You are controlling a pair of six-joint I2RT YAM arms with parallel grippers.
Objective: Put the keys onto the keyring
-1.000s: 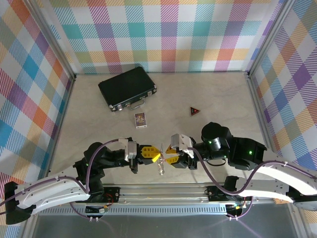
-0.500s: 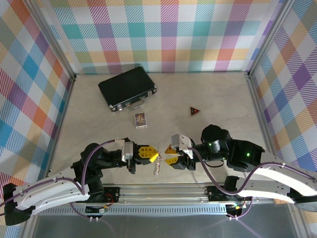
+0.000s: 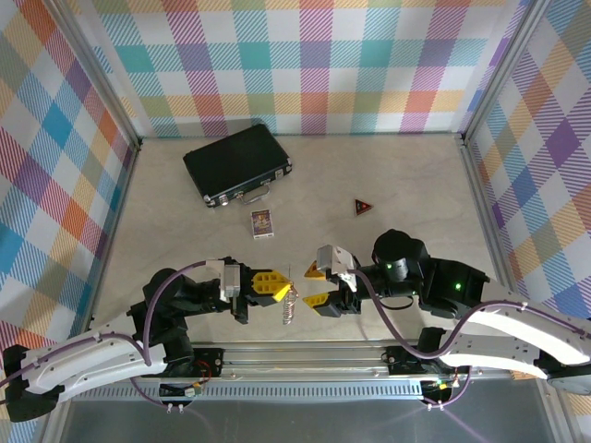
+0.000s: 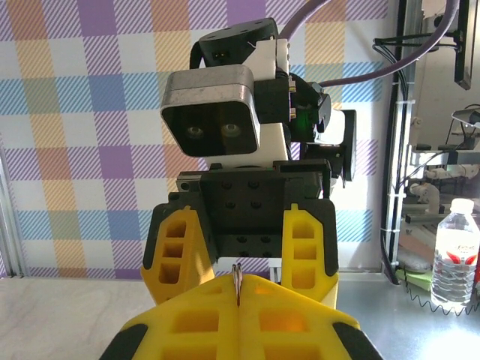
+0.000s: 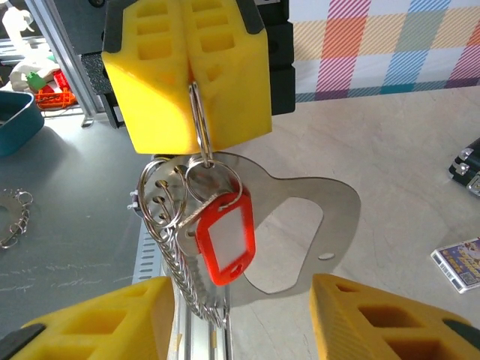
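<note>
From the left jaws' pinch hangs a silvery keyring [image 5: 199, 135] bearing a red-tagged key [image 5: 227, 238]; right jaws spread.

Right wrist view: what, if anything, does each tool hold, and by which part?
Left tool pinches the keyring by its thin wire loop's top; right tool is open, holding nothing.

keyring [image 5: 202, 159]: hangs from left hand [image 5: 192, 112] | keys [image 5: 227, 241]: red-tagged, dangling on it

keyring [image 5: 197, 124] top: hidden in left fingers [image 5: 225, 75] | right fingers [image 5: 97, 319]: cropped below
</note>
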